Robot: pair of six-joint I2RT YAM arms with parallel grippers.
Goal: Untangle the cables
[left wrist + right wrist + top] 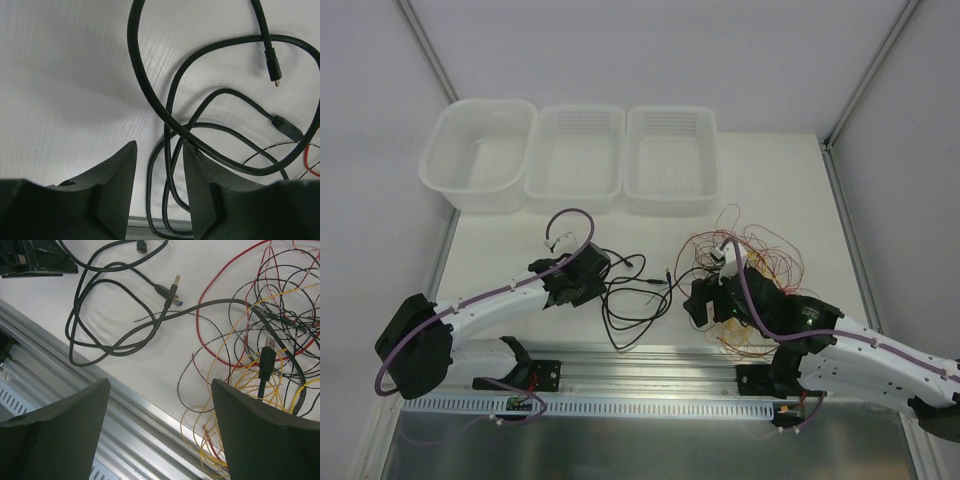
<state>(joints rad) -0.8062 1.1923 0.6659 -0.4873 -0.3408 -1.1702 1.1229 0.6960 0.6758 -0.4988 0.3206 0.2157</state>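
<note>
Both left gripper [160, 147] and right gripper [160, 385] gape empty near cables [240, 377]; three baskets [574, 196] beyond.

A white worktop [770, 180] stood inside an enclosure of plain pale walls [650, 50], with slim metal posts [428, 50] rising from its far corners and soft, even light that left only faint shadows. Three translucent white containers [574, 198] sat in a row along its far edge, side by side. Along the near edge ran a ribbed aluminium rail [650, 362], and in front of that lay a dull, reflective metal sheet [620, 450].
</note>
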